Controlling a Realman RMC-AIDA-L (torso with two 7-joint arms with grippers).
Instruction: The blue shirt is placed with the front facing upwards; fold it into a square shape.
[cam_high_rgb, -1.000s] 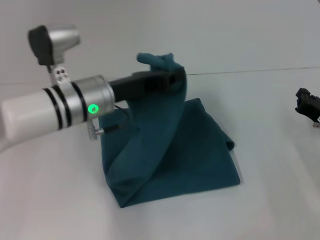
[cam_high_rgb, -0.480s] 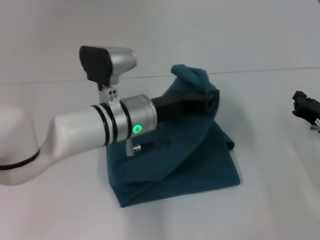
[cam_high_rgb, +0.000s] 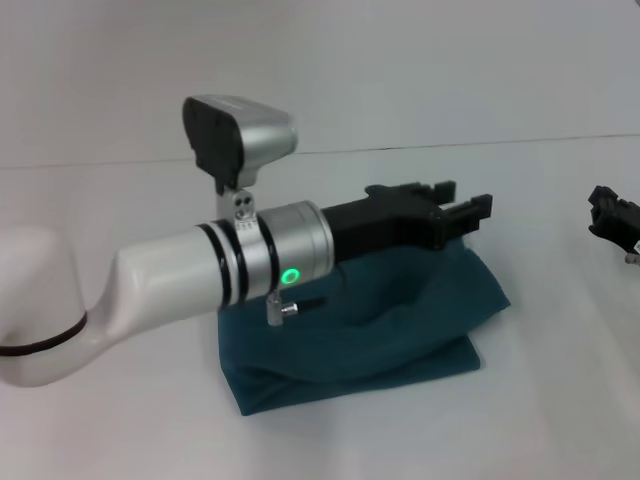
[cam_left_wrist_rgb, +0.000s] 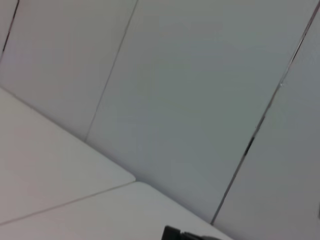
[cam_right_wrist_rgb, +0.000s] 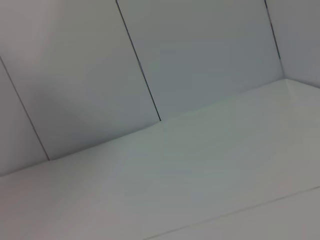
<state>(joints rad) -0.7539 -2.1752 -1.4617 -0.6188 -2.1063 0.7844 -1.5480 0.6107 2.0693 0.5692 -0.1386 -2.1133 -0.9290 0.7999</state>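
Nearest the camera, the blue shirt (cam_high_rgb: 400, 320) lies on the white worktop (cam_high_rgb: 120, 420) as a compact, roughly four-sided bundle, its near edge a thick rolled fold and its right side slightly puffed and uneven. No lettering or collar shows; only plain teal cloth faces up.

Above and behind it, the left gripper (cam_high_rgb: 462, 208) reaches in from the left on its white and silver arm, hanging over the far right part of the bundle. Its jaws stand parted with nothing between them; the cloth sits below them, under the black body of the gripper and not pinched. Whether the underside of the gripper touches the fabric cannot be told.

Judging from this, a fold across the shirt has just been laid and let go, so the task looks well advanced. The next move likely calls for drawing the gripper clear without dragging the top layer, then checking whether the bulging right edge needs flattening or one more fold to square the shape.

Farther off at the right edge, the right gripper (cam_high_rgb: 615, 217) sits parked, well apart from the shirt. The wrist views show only wall and worktop.
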